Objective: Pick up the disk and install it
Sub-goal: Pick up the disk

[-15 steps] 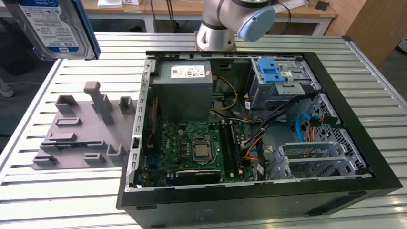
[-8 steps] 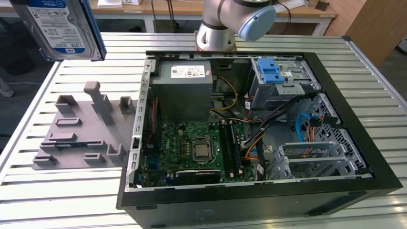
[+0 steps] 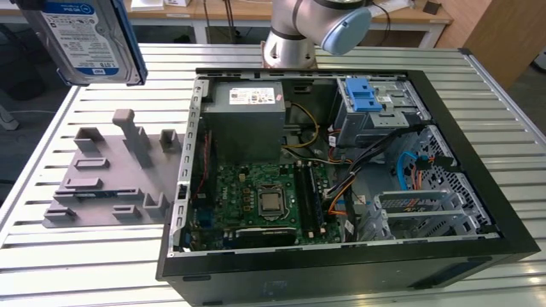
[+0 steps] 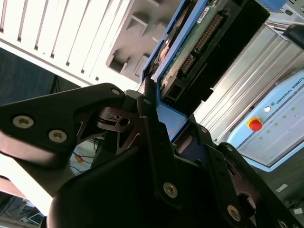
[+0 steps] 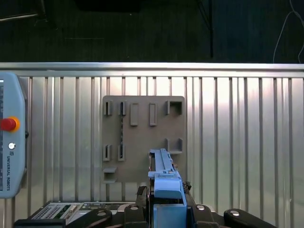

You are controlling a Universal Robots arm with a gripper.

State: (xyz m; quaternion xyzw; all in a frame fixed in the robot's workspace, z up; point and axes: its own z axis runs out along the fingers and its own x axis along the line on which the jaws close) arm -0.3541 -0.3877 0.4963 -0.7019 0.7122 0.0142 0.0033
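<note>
The claw point(image 4: 156, 105) is pinching the disk point(image 4: 199, 40): in the second wrist view its black fingers point(image 4: 148, 123) press on either side of the blue frame point(image 4: 170, 121) at one end of the drive. The rest of the drive sticks out past the fingertips, with its circuit board and connector facing the camera. In the first wrist view the claw point(image 5: 166, 192) holds the disk point(image 5: 164, 178) edge-on, clear of everything under it.

Straight below the claw lies a grey fixture plate point(image 5: 142, 137) with raised holders, flat on the slatted metal surface point(image 5: 237, 142). Off to one side of the claw a teach pendant point(image 5: 9, 156) with a red button point(image 5: 8, 124) rests on the same surface.

In the exterior view the disk point(image 3: 85, 41) hangs high, label towards the camera, above the fixture plate point(image 3: 111, 173). Lower, to the exterior view's right of it, an open computer case point(image 3: 341, 185) sits with its drive cage point(image 3: 375, 105) well apart from the claw's load. The arm point(image 3: 298, 29) rises behind the case.
</note>
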